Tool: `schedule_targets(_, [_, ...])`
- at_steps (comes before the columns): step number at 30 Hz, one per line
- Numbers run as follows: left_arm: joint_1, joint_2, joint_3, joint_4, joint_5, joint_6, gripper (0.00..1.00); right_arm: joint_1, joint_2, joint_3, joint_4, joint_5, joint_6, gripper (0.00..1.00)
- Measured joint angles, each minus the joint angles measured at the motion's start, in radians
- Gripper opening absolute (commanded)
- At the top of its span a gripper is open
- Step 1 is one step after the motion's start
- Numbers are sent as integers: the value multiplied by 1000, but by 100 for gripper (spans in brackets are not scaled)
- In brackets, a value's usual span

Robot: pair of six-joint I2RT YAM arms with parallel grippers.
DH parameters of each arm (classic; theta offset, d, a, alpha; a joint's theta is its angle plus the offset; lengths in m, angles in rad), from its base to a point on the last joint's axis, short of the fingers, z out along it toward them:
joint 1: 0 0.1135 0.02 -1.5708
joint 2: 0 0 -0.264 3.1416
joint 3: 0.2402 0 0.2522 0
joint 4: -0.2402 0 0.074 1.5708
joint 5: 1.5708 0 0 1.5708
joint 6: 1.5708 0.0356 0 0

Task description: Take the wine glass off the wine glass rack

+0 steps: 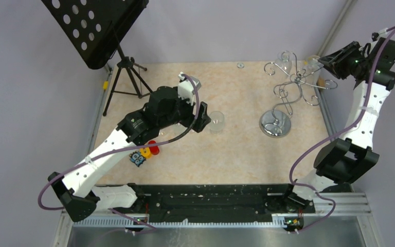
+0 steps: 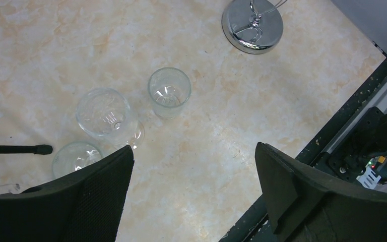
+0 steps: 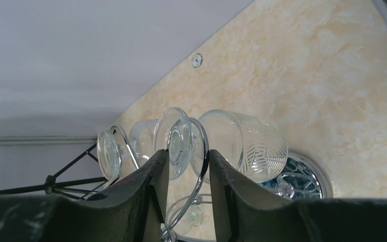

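Two wine glasses hang by their feet from the wine glass rack point(image 1: 290, 85), whose chrome loops rise at about 2 o'clock on the counter point(image 1: 236, 154) above a round mirrored base point(image 1: 275, 123). The right tool point(image 1: 325, 60) reaches in at the rack's top from 3 o'clock. In its wrist view the nearer wine glass point(image 3: 244, 143) lies straight ahead — its foot disc point(image 3: 179, 136) and a wire loop of the rack sit in the narrow gap between the two fingers point(image 3: 151, 176), with the ribbed bowl off toward 3 o'clock. The loop touches the finger on that side. The fingers do not yet pinch the stem. The second hanging glass point(image 3: 108, 154) sits at 9 o'clock of the first, on a neighbouring loop. The left tool point(image 2: 194, 151) hovers near the counter's centre, fingers spread wide with nothing between them. Below it stand a straight tumbler point(image 2: 169, 92), a stemmed glass point(image 2: 103, 113) just beside it at 8 o'clock, and a third glass point(image 2: 75, 157) partly behind one finger — all well apart from the rack's base, which shows at 1 o'clock in that view. A black music stand point(image 1: 95, 28) fills the 11 o'clock corner.
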State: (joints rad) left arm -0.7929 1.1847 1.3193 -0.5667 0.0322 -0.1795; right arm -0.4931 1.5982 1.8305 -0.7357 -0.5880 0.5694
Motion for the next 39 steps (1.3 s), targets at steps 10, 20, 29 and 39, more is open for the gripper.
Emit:
schedule_targets(10, [0,0,0,15,0,0,94,31,0,-19,27,80,-24,41])
schedule_targets(20, [0,0,0,19,3,3,93,64,-53,-37,77,169,-97,32])
schedule_targets(29, [0,0,-2,22,3,5,93,70,-72,-37,102,196,-85,32])
schedule_targets(39, [0,0,-7,23,-5,9,93,78,-86,-117,129,227,-13,23])
